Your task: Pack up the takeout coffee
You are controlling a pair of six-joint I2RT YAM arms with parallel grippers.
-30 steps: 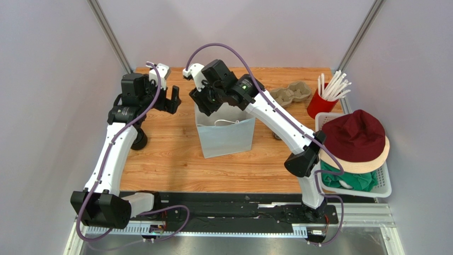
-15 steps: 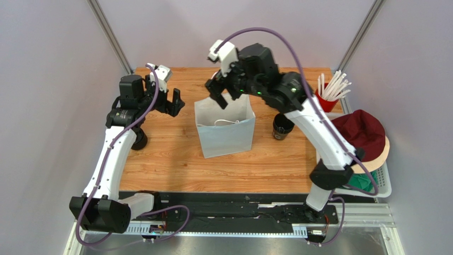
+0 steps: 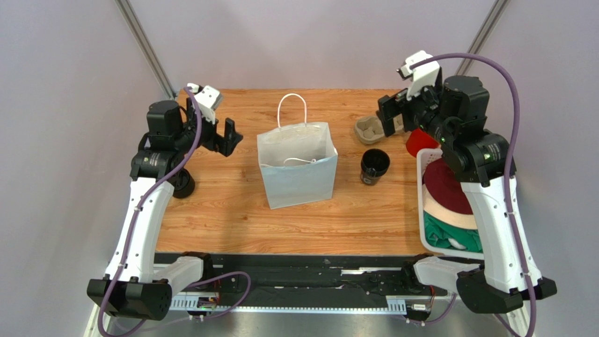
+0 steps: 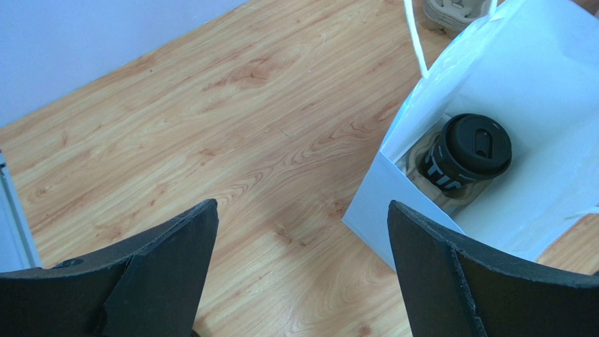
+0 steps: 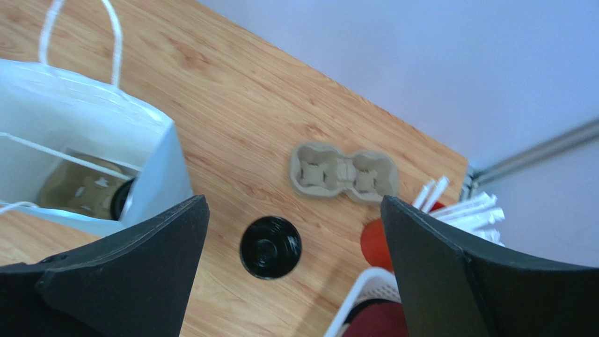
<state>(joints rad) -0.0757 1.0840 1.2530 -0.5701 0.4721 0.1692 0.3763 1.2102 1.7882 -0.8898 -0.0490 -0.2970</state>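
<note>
**A:** The right hand (image 3: 391, 118) hangs spread wide and empty, high over the moulded carrier (image 3: 365, 128) at the far right of the tabletop (image 3: 225, 210). The left hand (image 3: 226, 137) is spread as well, holding nothing, just left of the paper bag (image 3: 299, 175).

**B:** And the coffee?

**A:** The takeout coffee (image 4: 467, 149), lid on, sits down inside the bag, seated in a brown carrier insert (image 4: 420, 160). A second black cup (image 3: 375, 165) stands on the tabletop near the bag's right side, not touching it. That one has no lid.

**B:** What worries you from here?

**A:** The bag, mostly. It looks like thin paper standing open on its own, with one handle (image 3: 292, 109) sticking up at the far rim. If the second cup is to follow, a hand coming down off-centre could catch the rim or that handle and drag the bag over, tipping the coffee inside.

**B:** And the cup itself?

**A:** A squeeze near the rim could buckle it. Lowered off the insert's free well, it could land tilted against the first cup and spill.
</note>
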